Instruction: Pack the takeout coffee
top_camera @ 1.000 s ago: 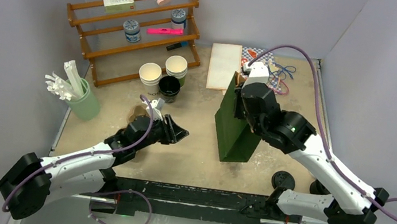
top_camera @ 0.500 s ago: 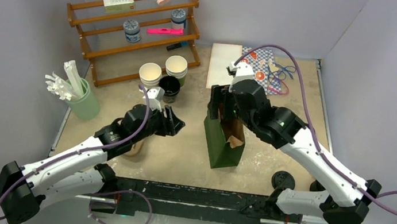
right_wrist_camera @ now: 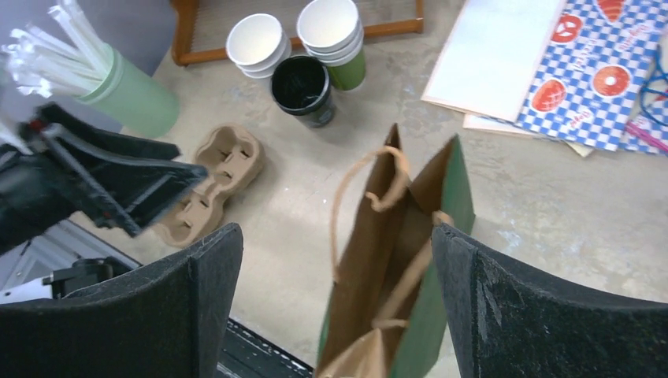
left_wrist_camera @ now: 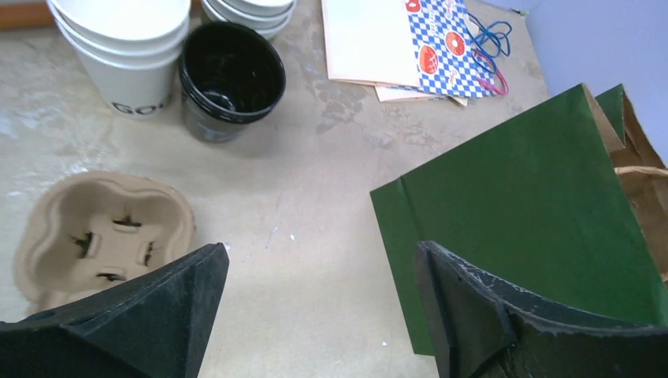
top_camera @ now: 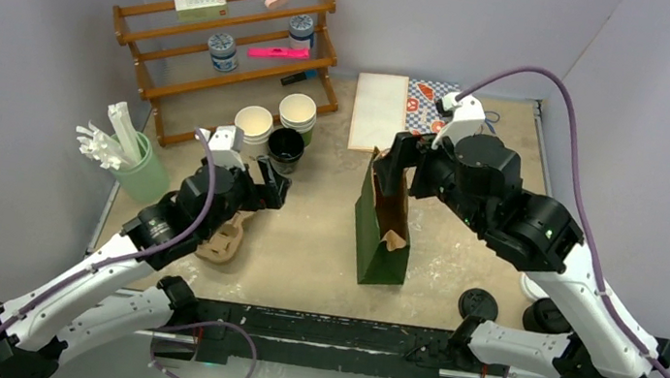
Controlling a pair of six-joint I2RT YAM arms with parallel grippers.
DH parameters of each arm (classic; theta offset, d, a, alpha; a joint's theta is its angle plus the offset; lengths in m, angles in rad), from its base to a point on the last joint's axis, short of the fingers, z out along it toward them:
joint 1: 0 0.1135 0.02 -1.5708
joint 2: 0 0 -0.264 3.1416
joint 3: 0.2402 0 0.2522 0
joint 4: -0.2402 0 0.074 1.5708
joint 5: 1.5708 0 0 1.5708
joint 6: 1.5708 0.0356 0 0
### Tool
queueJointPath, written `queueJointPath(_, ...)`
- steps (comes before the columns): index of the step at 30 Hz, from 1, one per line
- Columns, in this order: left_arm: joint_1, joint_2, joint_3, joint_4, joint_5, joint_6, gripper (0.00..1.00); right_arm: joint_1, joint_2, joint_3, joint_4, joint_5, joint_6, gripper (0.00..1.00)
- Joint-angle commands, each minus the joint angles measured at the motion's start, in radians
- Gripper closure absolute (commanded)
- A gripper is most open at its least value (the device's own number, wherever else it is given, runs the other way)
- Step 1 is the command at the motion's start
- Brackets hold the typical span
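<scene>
The takeout coffee is out of view in every frame. A dark green paper bag [top_camera: 383, 225] [left_wrist_camera: 536, 213] [right_wrist_camera: 441, 236] stands upright with its mouth open and its brown inside showing. My right gripper [top_camera: 400, 163] [right_wrist_camera: 335, 232] hovers open just above the bag's mouth and touches nothing. My left gripper [top_camera: 263, 184] [left_wrist_camera: 323, 256] is open and empty over bare table between the bag and a cardboard cup carrier [top_camera: 225, 236] [left_wrist_camera: 102, 232] [right_wrist_camera: 217, 177]. Behind it stand lidless green cups [top_camera: 298, 114] [right_wrist_camera: 335, 39], white cups [top_camera: 253, 126] [left_wrist_camera: 126, 47] and a black cup [top_camera: 286, 146] [left_wrist_camera: 231, 79].
A wooden rack [top_camera: 223, 47] with small items lines the back left. A pale green holder of straws [top_camera: 133, 167] sits at the left edge. Paper sheets and a checkered wrap [top_camera: 401, 105] lie behind the bag. Two black lids [top_camera: 477, 303] [top_camera: 544, 316] rest near the right arm's base.
Both grippers opened. The right one let go of the bag's rim and rose; the bag went from leaning to standing upright. The left arm drew back toward the cups.
</scene>
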Motion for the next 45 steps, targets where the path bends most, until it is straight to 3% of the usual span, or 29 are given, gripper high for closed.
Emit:
queueJointPath(1, 0.001, -0.001, 0.108, -0.106, -0.041, 0.077, 0.13, 0.000, -0.023, 0.032, -0.093, 0.127, -0.009, 0.09)
queueJointPath(7, 0.000, 0.054, 0.192, -0.166, 0.120, 0.055, 0.13, 0.000, -0.054, -0.005, -0.195, 0.222, 0.033, 0.10)
queueJointPath(12, 0.000, 0.098, 0.227, -0.318, -0.029, 0.053, 0.12, 0.000, -0.125, -0.075, -0.191, 0.152, 0.034, 0.10)
queueJointPath(16, 0.000, 0.141, 0.201, -0.438, -0.098, -0.002, 0.26, 0.000, -0.162, -0.103, -0.206, 0.133, 0.037, 0.10)
queueJointPath(22, 0.000, 0.064, 0.025, -0.356, -0.133, -0.110, 0.34, 0.000, -0.203, -0.158, -0.212, 0.121, 0.052, 0.16)
queueJointPath(28, 0.001, 0.091, -0.022, -0.327, -0.116, -0.129, 0.36, 0.000, -0.172, -0.216, -0.183, 0.109, 0.058, 0.25)
queueJointPath(39, 0.019, 0.064, -0.045, -0.382, -0.126, -0.169, 0.37, 0.000, -0.033, -0.265, -0.062, 0.253, 0.123, 0.56)
queueJointPath(45, 0.019, 0.053, -0.063, -0.377, -0.160, -0.247, 0.37, 0.000, 0.041, -0.257, -0.008, 0.387, 0.193, 0.85)
